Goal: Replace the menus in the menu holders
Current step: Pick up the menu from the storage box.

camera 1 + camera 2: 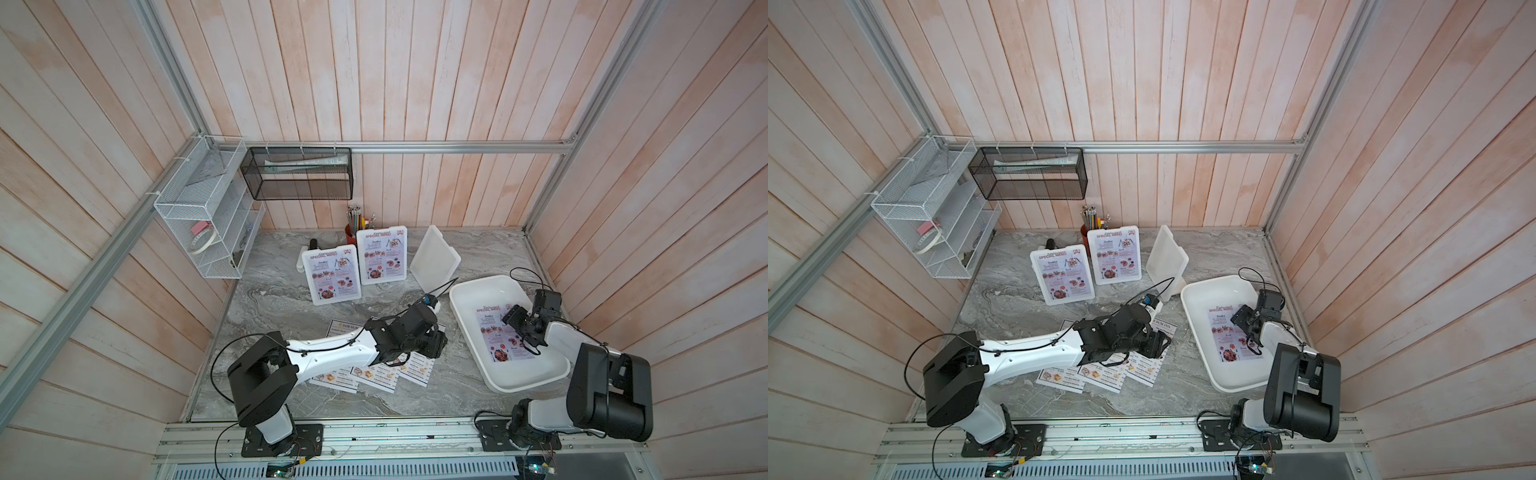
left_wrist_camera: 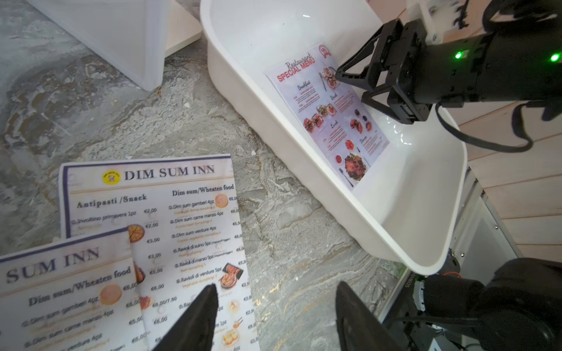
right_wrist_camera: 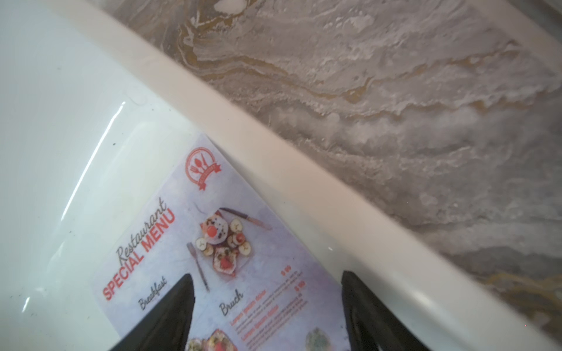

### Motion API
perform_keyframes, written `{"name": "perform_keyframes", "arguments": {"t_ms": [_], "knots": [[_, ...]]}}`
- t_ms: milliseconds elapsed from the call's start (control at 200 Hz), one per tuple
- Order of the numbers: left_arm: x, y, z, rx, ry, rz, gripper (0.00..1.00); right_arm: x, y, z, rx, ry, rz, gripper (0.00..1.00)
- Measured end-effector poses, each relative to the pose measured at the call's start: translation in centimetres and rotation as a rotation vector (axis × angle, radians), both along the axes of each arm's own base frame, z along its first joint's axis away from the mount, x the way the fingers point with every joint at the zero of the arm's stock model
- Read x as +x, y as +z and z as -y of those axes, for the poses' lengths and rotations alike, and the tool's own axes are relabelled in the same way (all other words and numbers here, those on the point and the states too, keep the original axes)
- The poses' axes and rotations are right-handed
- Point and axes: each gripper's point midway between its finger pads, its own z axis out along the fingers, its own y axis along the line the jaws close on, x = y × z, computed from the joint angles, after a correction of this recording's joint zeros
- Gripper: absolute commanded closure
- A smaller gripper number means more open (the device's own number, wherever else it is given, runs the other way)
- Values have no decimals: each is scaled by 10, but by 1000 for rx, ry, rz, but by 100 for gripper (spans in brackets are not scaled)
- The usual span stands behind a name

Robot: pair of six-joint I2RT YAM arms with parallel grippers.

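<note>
SPECIAL MENU sheet (image 1: 496, 336) in white tray (image 1: 490, 291)

A white tray (image 1: 488, 293) lies under the right gripper (image 2: 350, 84) on the marble table (image 1: 291, 299). Well beyond the left gripper (image 2: 276, 287), a red cup (image 1: 351, 235) of pencils stands by the back wall. Above it hangs a black mesh basket (image 1: 299, 178). Farther left, a white wire basket (image 1: 199, 224) holds a tape roll (image 1: 203, 241).

Grey marbled desk (image 1: 291, 307), loaded front to back

Three overlapping DIM SUM INN menus (image 1: 417, 368) lie fanned near the front, a white tray (image 1: 490, 291) is to their right, and three upright menu holders (image 1: 331, 276) and a pencil cup (image 1: 351, 232) stand behind.
</note>
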Motion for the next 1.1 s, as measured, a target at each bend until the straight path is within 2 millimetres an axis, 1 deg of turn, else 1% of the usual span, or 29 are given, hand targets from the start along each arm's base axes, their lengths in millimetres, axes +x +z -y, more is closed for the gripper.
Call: {"name": "perform_keyframes", "arguments": {"t_ms": [140,340,435,530,680,880,1100], "knots": [[3,0,19,-33,-29,-8,36,-1,2,-13,51,61,3,23],[-3,-10,42,-57,-68,-39,34,0,4,-34,148,130,24,24],[-6,-14,50,-71,-69,-56,34,0,6,-42,186,152,29,24],[-5,-18,57,-86,-66,-78,34,-1,6,-46,204,172,30,24],[1,-19,74,-113,-68,-92,32,-2,4,-47,207,186,21,24],[3,-22,83,-122,-77,-99,31,-2,4,-55,230,206,30,24],[5,-29,91,-118,-82,-106,31,-5,5,-70,254,248,42,24]]}}
